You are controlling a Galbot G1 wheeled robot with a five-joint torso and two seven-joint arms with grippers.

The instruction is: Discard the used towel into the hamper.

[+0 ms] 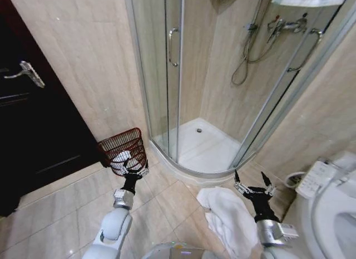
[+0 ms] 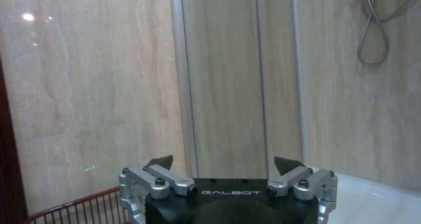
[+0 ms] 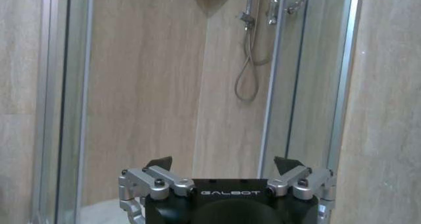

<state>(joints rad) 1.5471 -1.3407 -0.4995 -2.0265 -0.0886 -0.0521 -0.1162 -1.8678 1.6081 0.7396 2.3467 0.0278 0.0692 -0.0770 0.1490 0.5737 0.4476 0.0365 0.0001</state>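
The shower enclosure point(image 1: 222, 81) fills the upper right of the head frame. The white towel point(image 1: 225, 217) lies crumpled on the floor at lower centre. The hamper point(image 1: 123, 150) stands left of centre by the wall. Left hand point(image 1: 130, 172) released before the hamper; right hand point(image 1: 254, 187) released beside the towel.

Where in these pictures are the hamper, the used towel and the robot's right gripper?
hamper point(image 1: 123, 143), head view: on its woven wire side wall, below the rim.
used towel point(image 1: 225, 214), head view: on the middle of the crumpled white cloth.
right gripper point(image 1: 253, 184), head view: midway between its open fingertips.
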